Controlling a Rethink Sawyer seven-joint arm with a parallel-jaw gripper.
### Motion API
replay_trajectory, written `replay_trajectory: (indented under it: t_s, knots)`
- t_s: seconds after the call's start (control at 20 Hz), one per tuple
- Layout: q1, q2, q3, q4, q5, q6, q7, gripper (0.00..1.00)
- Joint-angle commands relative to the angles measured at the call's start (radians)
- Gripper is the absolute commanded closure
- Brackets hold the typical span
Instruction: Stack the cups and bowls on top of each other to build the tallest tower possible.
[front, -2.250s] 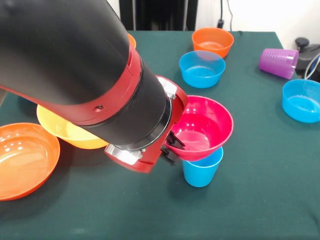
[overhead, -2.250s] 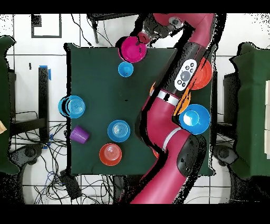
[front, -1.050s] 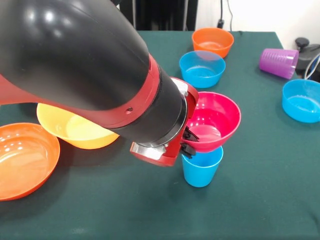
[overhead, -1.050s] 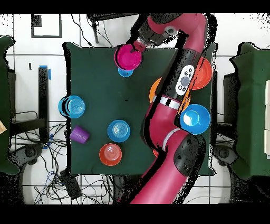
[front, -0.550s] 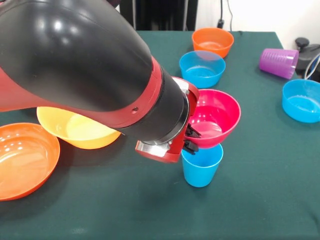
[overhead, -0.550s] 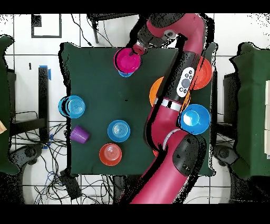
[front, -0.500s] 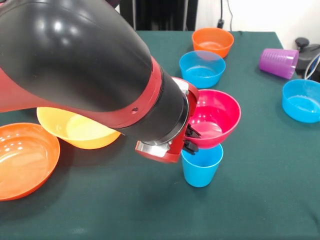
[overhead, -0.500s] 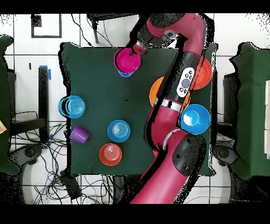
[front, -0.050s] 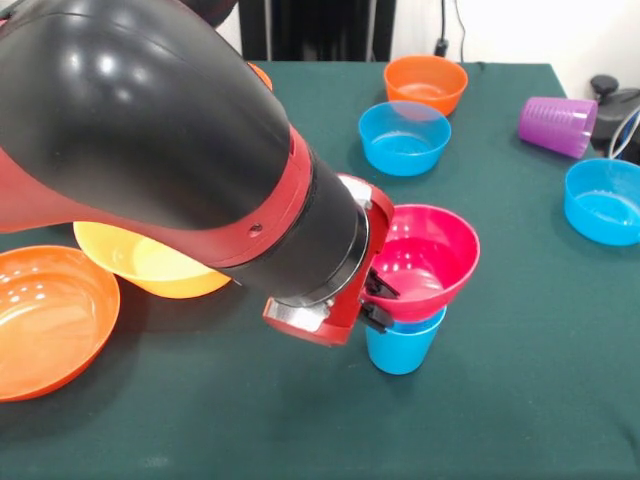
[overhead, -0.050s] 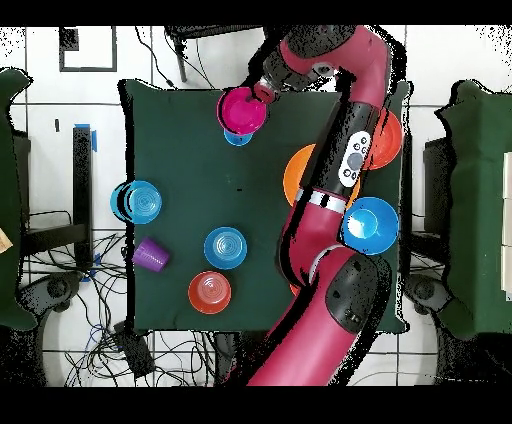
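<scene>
Yellow bowl (front, -0.050s: 150, 262) half behind arm (front, -0.050s: 170, 160), blue cup (front, -0.050s: 403, 345) mouth under pink bowl (front, -0.050s: 425, 262)

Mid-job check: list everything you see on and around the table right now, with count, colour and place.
Pink bowl: 1, magenta, held just above the mouth of the blue cup, rim pinched by the gripper.
Blue cup: 1, light blue, upright under the pink bowl.
Purple cup: 1, translucent purple, on its side by the table's edge.
Small blue bowls: 2, one mid-table, the other at the table's edge below the purple cup.
Small orange bowls: 2, one behind the mid-table blue bowl, the other mostly hidden behind the arm.
Yellow bowl: 1, partly under the arm.
Large orange bowl: 1, beside the yellow bowl.
Large blue bowl: 1, overhead view only, beside the arm.
Table: 1, dark green.
Gripper: 1, black, shut on the pink bowl's rim.
</scene>
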Motion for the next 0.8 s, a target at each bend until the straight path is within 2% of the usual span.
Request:
replay_trajectory:
  t_s: [0.05, 0.8]
  knots:
    - [0.022, 0.003, -0.175, -0.027, 0.025, -0.083, 0.269, 1.0]
    - [0.032, -0.012, -0.256, -0.017, 0.093, -0.121, 0.28, 1.0]
